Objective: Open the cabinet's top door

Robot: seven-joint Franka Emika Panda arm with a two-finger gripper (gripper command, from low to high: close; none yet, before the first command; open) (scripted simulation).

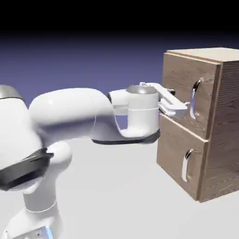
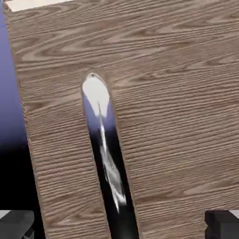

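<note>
The end effector (image 1: 183,108) is held wide apart, its fingers (image 2: 17,223) spread on either side of the silver handle (image 2: 106,154) of the top door (image 1: 186,95). The cabinet (image 1: 223,126) is seen standing on the tabletop (image 1: 116,196).

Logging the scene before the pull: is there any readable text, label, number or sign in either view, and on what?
None. The cabinet, its top door and the handle show only wood grain and bare metal; the arm's white shells carry no marking.
</note>
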